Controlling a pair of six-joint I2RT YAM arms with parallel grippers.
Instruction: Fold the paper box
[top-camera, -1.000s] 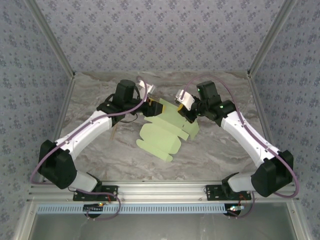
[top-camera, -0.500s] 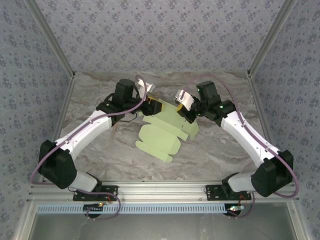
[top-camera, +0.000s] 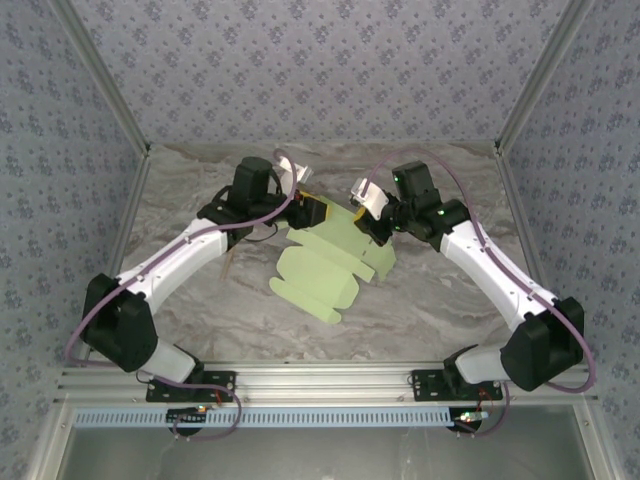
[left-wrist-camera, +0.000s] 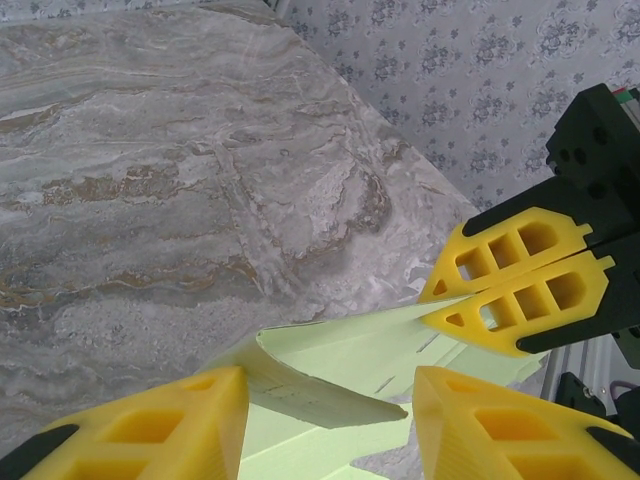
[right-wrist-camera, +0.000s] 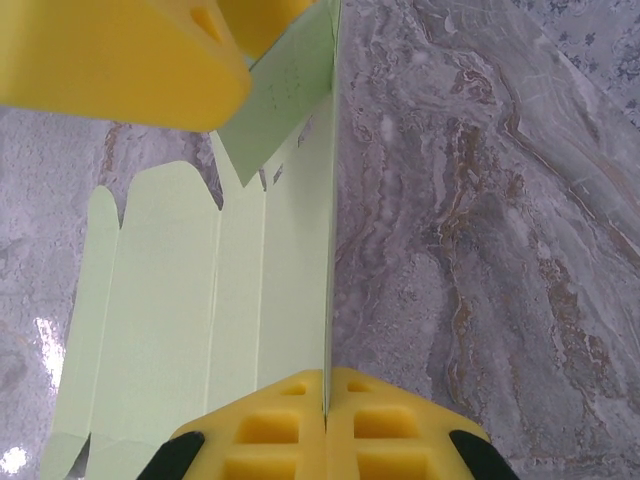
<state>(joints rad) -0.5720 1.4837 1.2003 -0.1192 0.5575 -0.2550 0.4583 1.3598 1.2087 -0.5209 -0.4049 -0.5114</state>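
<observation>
Evidently the right hand (right-wrist-camera: 326, 385) is clenched on one raised edge of the paper box (top-camera: 322, 268), probably to anchor it. The left hand (left-wrist-camera: 330, 400) is released, its fingers (left-wrist-camera: 150, 420) straddling a curled flap, seemingly ready to fold it. The pale-green sheet is held up by one edge over the tabletop (top-camera: 450, 300), a grey marbled surface enclosed by floral-papered walls (top-camera: 320, 70).

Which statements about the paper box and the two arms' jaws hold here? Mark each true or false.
1. The paper box is a mostly flat sheet held up off the table. True.
2. The right gripper has its jaws wide open. False: they are shut on an edge of the sheet.
3. The left gripper has its jaws apart, with a curled flap between them. True.
4. The paper box is bright red. False: it is pale green.
</observation>
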